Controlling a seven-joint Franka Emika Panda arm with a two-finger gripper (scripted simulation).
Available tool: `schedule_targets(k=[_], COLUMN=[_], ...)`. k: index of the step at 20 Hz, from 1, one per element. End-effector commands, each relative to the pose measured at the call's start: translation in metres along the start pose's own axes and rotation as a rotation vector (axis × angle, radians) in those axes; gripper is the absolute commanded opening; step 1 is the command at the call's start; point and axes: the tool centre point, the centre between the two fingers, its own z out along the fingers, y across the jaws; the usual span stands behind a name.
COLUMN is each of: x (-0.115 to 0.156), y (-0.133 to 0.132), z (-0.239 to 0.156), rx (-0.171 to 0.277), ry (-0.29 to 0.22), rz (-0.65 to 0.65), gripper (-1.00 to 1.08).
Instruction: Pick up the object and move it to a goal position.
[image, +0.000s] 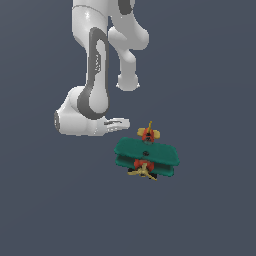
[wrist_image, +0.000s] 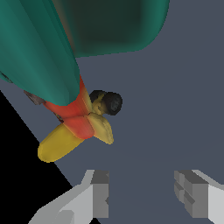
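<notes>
Toy biplane (image: 146, 159) resting on the dark grey tabletop (image: 210, 210), below and toward the exterior view's right of the robot arm (image: 95, 75). Its two teal-green wings (image: 146, 151) are stacked one over the other; the red body with the yellow propeller (image: 143, 171) faces the camera, and the yellow tail (image: 149, 133) points away. In the exterior view the end effector (image: 116, 124) lies low, just beside the tail end of the plane, on the exterior view's left of it; whether the two touch cannot be told. In the wrist view the teal wings (wrist_image: 39, 57), red body (wrist_image: 72, 113), yellow tail parts (wrist_image: 59, 142) and a black wheel (wrist_image: 111, 103) fill the area ahead of the end effector (wrist_image: 142, 194). The two grey fingertips (wrist_image: 100, 194) stand well apart with only bare tabletop (wrist_image: 175, 109) between them: the end effector is wide open and holds nothing, and the plane lies outside the gap.
</notes>
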Motion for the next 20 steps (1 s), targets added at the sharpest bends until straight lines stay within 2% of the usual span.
schedule_targets(k=[1, 20], x=[0.003, 0.027], y=[0.001, 0.009], z=[-0.001, -0.014], rx=[0.033, 0.246], ry=[0.004, 0.071], rz=[-0.004, -0.078], gripper=[0.28, 0.28])
